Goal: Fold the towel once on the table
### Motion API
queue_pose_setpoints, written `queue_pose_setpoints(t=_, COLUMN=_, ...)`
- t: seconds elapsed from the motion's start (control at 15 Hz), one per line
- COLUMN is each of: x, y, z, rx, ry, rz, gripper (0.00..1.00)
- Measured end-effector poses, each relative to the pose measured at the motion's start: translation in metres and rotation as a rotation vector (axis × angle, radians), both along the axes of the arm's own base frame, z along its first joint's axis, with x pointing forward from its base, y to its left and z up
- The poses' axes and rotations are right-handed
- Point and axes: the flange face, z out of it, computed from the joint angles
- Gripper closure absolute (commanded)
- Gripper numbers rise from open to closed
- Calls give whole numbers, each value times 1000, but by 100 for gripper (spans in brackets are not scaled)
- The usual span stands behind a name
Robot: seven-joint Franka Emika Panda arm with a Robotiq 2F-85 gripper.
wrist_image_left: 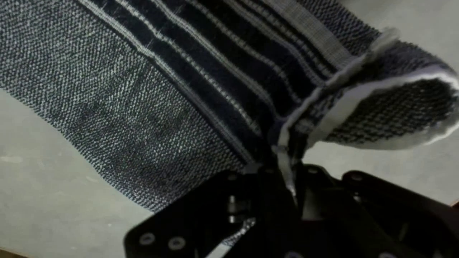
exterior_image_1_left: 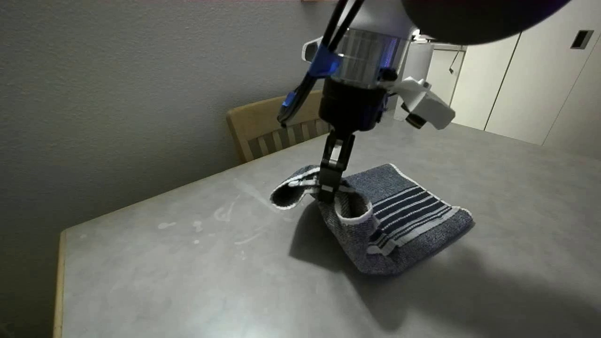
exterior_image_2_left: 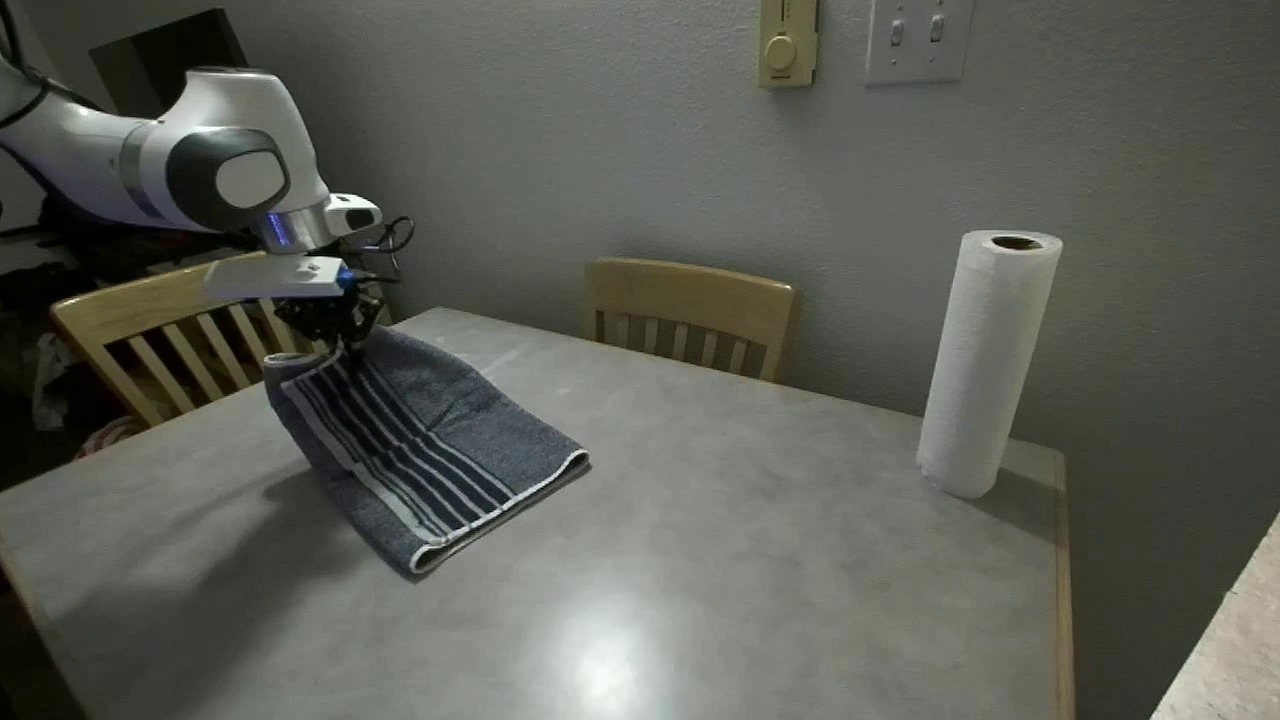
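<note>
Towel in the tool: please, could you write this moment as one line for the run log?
tool: shut on edge of towel | towel: gripped end raised, opposite end on table | release: not yet done

Wall: grey, lightly textured, in both exterior views.
Thermostat: yellowish, with a round dial, fixed to the wall.
Switch plate: white, two toggles, near the thermostat.
Chair by the wall: tan wood, slatted back.
Chair at the left: also tan and slatted, dim clutter behind it.
White doors: smooth, seamed, with a dark rectangular pull.
Light: low, the wall darkest toward the bottom left in an exterior view.
</note>
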Motion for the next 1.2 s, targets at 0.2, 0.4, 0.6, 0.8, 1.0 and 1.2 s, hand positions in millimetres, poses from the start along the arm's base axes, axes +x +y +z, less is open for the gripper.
queue_pose_setpoints(t=0.2, x=0, y=-18, z=13, rx=33, ry=-15, rz=47, gripper=98)
queue_pose_setpoints(t=0.4, x=-4, y=-36, z=14, rx=78, ry=-8, rz=72, gripper=98)
queue_pose_setpoints(t=0.6, x=-14, y=-56, z=4, rx=126, ry=4, rz=90, gripper=98)
queue_pose_setpoints(t=0.8, x=-27, y=-72, z=-5, rx=152, ry=8, rz=96, gripper=98)
queue_pose_setpoints(t=1.0, x=-41, y=-84, z=-10, rx=156, ry=19, rz=84, gripper=98)
queue_pose_setpoints(t=1.2, x=-53, y=-101, z=-7, rx=142, ry=20, rz=52, gripper=98)
